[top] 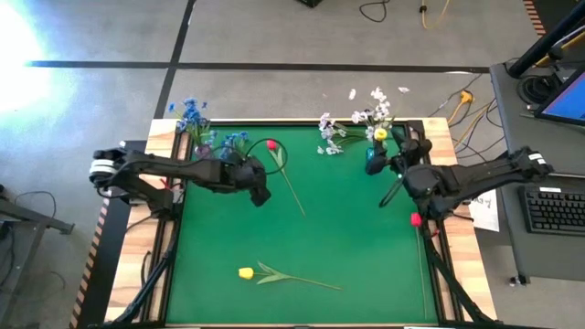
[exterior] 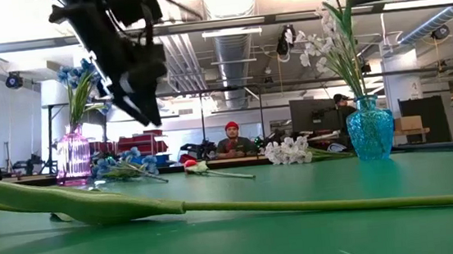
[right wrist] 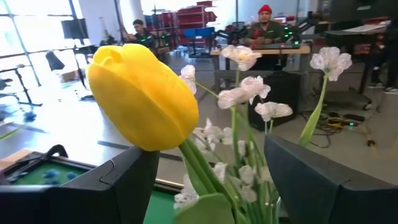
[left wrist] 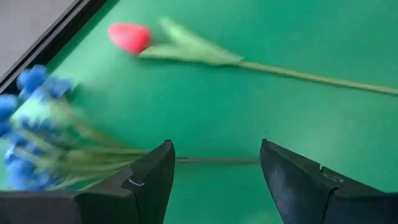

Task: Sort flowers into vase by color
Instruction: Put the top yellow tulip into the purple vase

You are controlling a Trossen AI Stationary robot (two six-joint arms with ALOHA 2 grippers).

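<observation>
From above, the right claw [top: 382, 157] hovers at the far right corner of the green desk [top: 347, 247], directly over the blue vase [exterior: 370, 133], which only the low view shows clearly, with white blossom sprays [exterior: 326, 40] rising from it. The right wrist view fills in what the overhead one cannot: a yellow tulip [right wrist: 142, 96] stands between the two spread fingers, its stem running down among the white sprays, and the fingers stand apart from bloom and stem alike, so the claw is open and grips nothing. The left claw [top: 259, 192] hangs over the far left part of the desk; its wrist view shows the jaws parted and empty, with a loose blue cluster [left wrist: 31, 124] lying just ahead of one finger and a red tulip [left wrist: 130, 37] lying on the felt farther out. The low view shows the pink vase [exterior: 72, 157] holding blue flowers [exterior: 78, 74]. Well in front of the left claw, near the front edge, lies another yellow tulip [top: 247, 272]; white blossoms [top: 331, 137] lie beside the right claw, and a red bloom [top: 416, 219] shows at the right edge in front of it.
</observation>
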